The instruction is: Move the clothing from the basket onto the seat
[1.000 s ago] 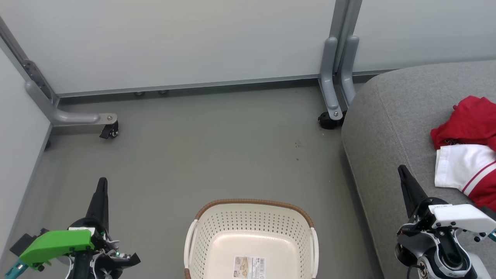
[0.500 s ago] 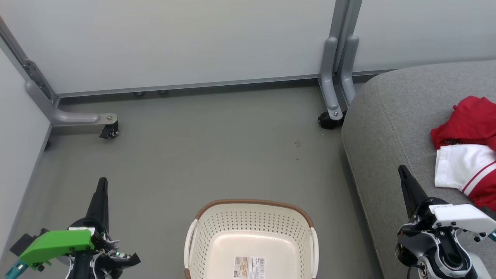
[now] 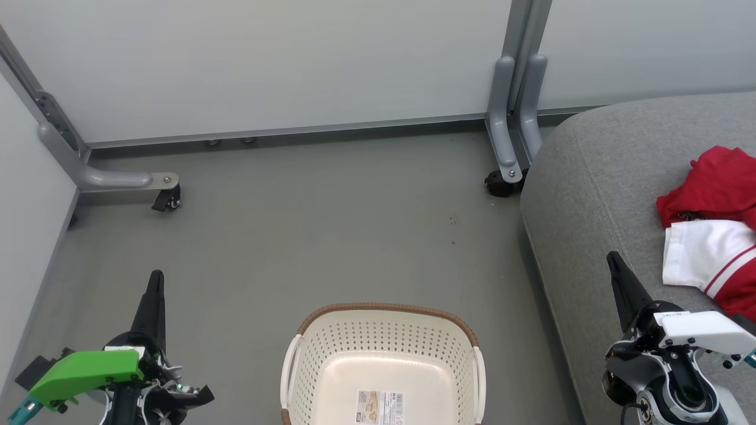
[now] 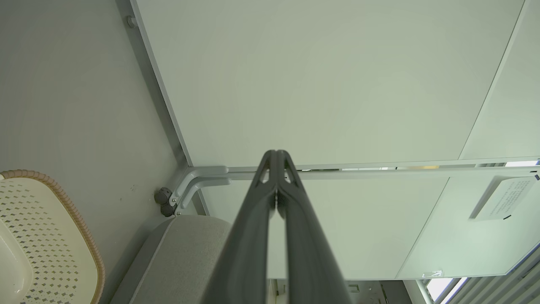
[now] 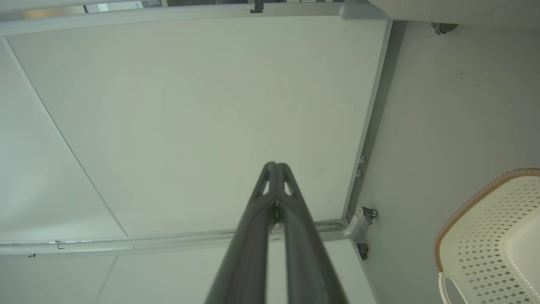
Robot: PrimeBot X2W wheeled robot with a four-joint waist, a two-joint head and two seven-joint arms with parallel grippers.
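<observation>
The red and white clothing (image 3: pixel 711 221) lies in a heap on the grey seat (image 3: pixel 596 177) at the right edge of the head view. On the floor at the bottom centre stands the cream basket (image 3: pixel 383 369) with its brown rim; inside it I see just a label on the bottom. My left gripper (image 3: pixel 156 277) is shut, off to the basket's left above the floor. My right gripper (image 3: pixel 612 257) is shut too, over the seat's front edge, left of the clothing. Both wrist views show the fingertips pressed together, the left gripper (image 4: pixel 276 154) and the right gripper (image 5: pixel 276 165), with nothing between them.
Pale partition panels (image 3: pixel 266 59) wall off the back and left. Their grey feet with castors (image 3: pixel 168 200) (image 3: pixel 502 183) stand on the grey floor (image 3: pixel 331 224). Basket rim (image 4: pixel 63 202) (image 5: pixel 472 202) edges into both wrist views.
</observation>
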